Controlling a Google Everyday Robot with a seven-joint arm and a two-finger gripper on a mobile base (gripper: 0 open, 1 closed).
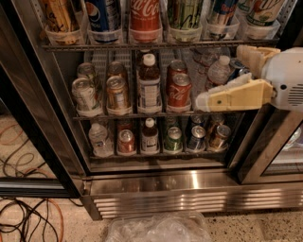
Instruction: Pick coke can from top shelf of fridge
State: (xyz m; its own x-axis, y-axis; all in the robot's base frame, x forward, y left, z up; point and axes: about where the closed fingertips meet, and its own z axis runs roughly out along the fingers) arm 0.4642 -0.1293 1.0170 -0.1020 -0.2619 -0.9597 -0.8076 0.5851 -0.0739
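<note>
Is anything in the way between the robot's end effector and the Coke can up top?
Nothing visible stands before the coke can. The end effector, open, hangs lower and to its right, by the middle shelf. Only a clear holder cups the can's base, and a Pepsi can and a green can flank it.

claw [218, 78] low right | coke can [145, 19] front free | Pepsi can [103, 16] just beside
</note>
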